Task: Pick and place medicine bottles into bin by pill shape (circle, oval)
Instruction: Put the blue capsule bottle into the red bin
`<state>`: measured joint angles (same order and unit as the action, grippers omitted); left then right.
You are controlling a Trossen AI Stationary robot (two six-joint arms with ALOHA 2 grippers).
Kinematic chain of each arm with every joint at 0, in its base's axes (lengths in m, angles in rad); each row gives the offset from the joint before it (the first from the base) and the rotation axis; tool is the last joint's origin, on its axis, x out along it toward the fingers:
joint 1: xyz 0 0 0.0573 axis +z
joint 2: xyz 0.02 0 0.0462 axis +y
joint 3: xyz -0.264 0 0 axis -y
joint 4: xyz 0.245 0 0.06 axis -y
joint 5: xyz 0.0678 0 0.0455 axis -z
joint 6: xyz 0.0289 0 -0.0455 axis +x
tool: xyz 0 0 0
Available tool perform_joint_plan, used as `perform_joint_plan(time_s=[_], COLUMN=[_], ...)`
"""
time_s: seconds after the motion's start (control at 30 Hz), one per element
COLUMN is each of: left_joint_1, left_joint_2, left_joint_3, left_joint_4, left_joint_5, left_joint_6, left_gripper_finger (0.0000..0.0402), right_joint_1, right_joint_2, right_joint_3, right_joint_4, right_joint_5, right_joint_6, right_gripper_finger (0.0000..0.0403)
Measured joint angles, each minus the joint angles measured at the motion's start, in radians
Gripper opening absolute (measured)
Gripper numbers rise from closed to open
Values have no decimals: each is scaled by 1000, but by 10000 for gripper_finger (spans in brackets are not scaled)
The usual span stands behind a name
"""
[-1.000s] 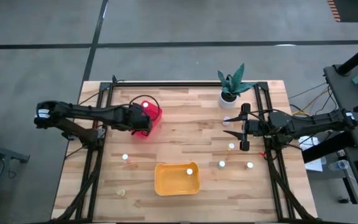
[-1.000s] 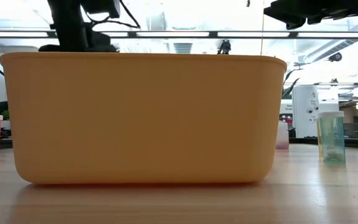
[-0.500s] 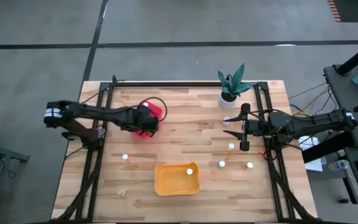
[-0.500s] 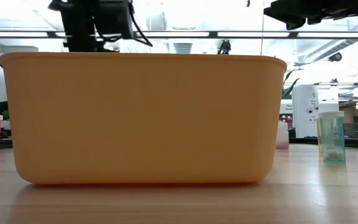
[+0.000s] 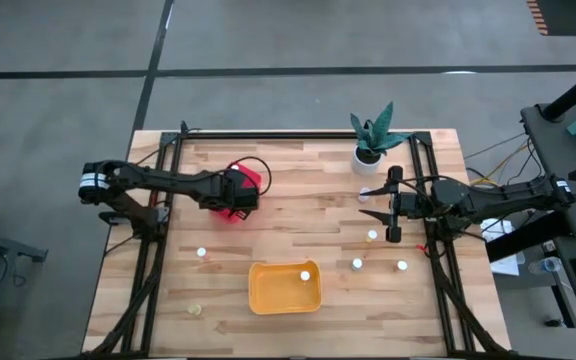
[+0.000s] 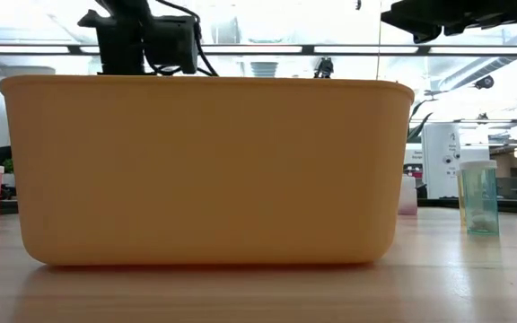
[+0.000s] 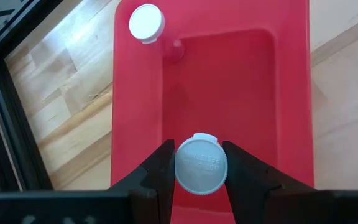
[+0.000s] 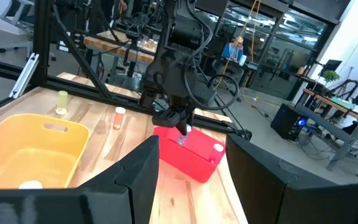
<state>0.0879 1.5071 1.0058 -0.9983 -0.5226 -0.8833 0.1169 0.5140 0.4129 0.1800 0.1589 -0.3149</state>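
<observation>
My left gripper (image 7: pixel 199 171) is shut on a white-capped medicine bottle (image 7: pixel 201 165) above the inside of the red bin (image 7: pixel 229 81). The right wrist view shows it there too, with the left gripper (image 8: pixel 182 129) over the red bin (image 8: pixel 188 152). Another white-capped bottle (image 7: pixel 146 23) stands in a corner of that bin. The yellow-orange bin (image 5: pixel 284 287) sits near the front edge with one bottle (image 5: pixel 305 275) inside. Loose bottles (image 5: pixel 201 253), (image 5: pixel 372 236), (image 5: pixel 357 264) stand on the table. My right gripper (image 5: pixel 383 205) waits open at the right, holding nothing. My left gripper pinches the bottle at its round white cap (image 7: pixel 199 155), one finger on each side. The fingers come steeply from above, slanting toward the table's right. The bottle hangs upright below the fingertips (image 8: pixel 181 139), clear of the red bin's floor.
A white pot with a green plant (image 5: pixel 371 135) stands at the far right. A further bottle (image 5: pixel 402 266) stands front right and a small yellowish one (image 5: pixel 195 310) front left. In the low view the yellow-orange bin (image 6: pixel 205 170) fills the middle, with a teal bottle (image 6: pixel 481 197) beside it.
My left gripper has gone down and toward the table's right edge with the bottle, from above the red bin's left part to lower over its inside. It stays shut on the bottle.
</observation>
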Motion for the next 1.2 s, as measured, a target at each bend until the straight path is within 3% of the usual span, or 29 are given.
perform_joint_plan(time_s=[0.83,1.2], left_joint_1=[4,4], left_joint_2=[12,11], left_joint_3=[-79,-79], left_joint_4=[86,101], left_joint_5=[-34,-42], left_joint_6=[-27,-27], left_gripper_finger=[95,130], right_joint_1=[0,0], right_joint_2=[0,0], right_joint_3=[0,0], right_joint_4=[-4,-4], right_joint_5=[0,0], right_joint_6=[-3,-3], right_gripper_finger=[178,178])
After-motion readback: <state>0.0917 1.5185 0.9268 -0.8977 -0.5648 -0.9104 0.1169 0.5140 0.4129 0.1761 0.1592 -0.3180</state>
